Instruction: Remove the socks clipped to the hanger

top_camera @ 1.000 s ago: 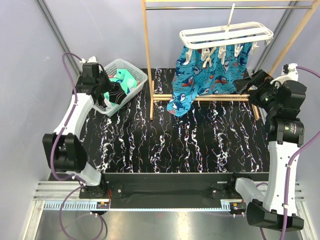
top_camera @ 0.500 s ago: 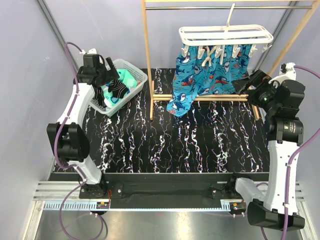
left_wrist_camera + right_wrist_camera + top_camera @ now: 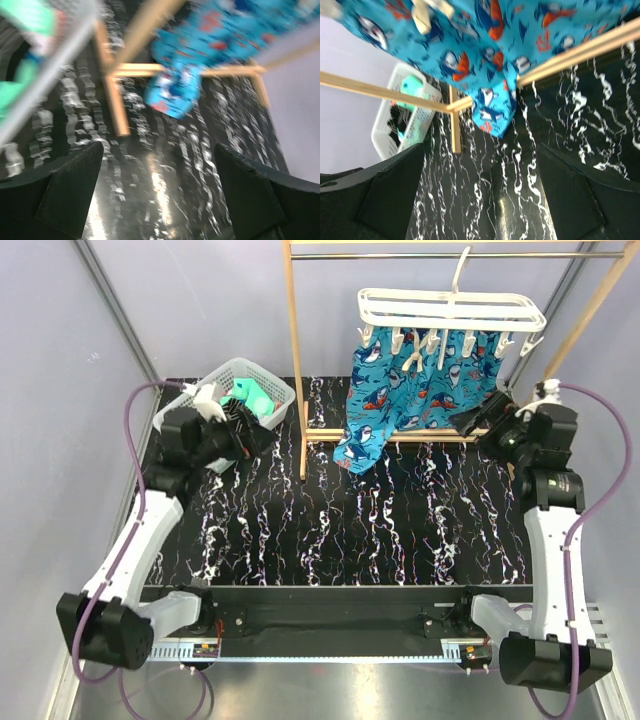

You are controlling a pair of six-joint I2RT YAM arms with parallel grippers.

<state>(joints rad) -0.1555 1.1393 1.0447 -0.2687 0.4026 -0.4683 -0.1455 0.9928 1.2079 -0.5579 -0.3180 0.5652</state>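
Beside the basket (image 3: 281, 393) rim, the left pincer (image 3: 256, 430) gapes empty (right pincer (image 3: 470, 421) likewise, near the hanger (image 3: 450, 312)).

The wooden rack (image 3: 294, 360) bars the middle with its upright and low rail. The blue cloth (image 3: 400, 400) curtains the underside of the hanger (image 3: 450, 310). The basket (image 3: 243, 362) and the upright stand apart.

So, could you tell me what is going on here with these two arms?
Two robot arms are at work around a white clip hanger hung on a wooden rack. Both tools are open and empty: the left tool sits by the white basket, where a teal sock lies, and the right tool faces the blue shark-print cloth clipped to the hanger. No sock shows on the hanger.
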